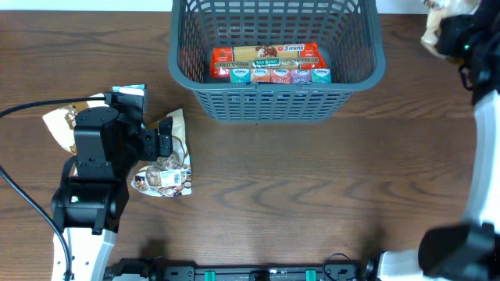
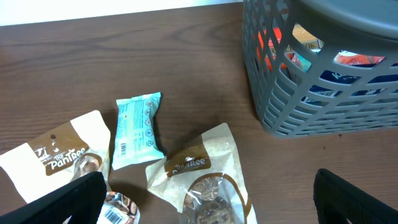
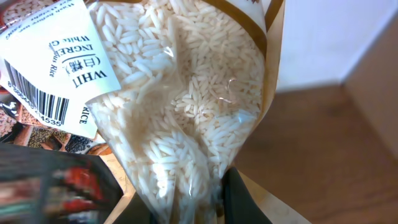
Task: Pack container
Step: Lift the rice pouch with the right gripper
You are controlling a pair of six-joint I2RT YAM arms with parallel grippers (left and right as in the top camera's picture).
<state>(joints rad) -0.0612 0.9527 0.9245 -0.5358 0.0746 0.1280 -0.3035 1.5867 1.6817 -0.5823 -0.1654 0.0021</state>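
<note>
Rice bag (image 3: 186, 124) clamped in R fingers (image 3: 244, 198); L fingers (image 2: 68, 200) spread; basket (image 1: 273, 105) holds pasta pkt (image 1: 266, 55), small packs (image 1: 280, 76).

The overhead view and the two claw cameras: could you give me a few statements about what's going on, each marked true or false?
1. The dark grey plastic lattice basket already holds a red and orange flat packet. True.
2. The left claw is clamped on the light blue wrapped packet. False: the claw is open, and that packet lies free on the brown wooden table.
3. The right claw grips a clear bag of white rice. True.
4. The rice bag lies inside the basket. False: it is held outside, beyond the basket's right side.
</note>
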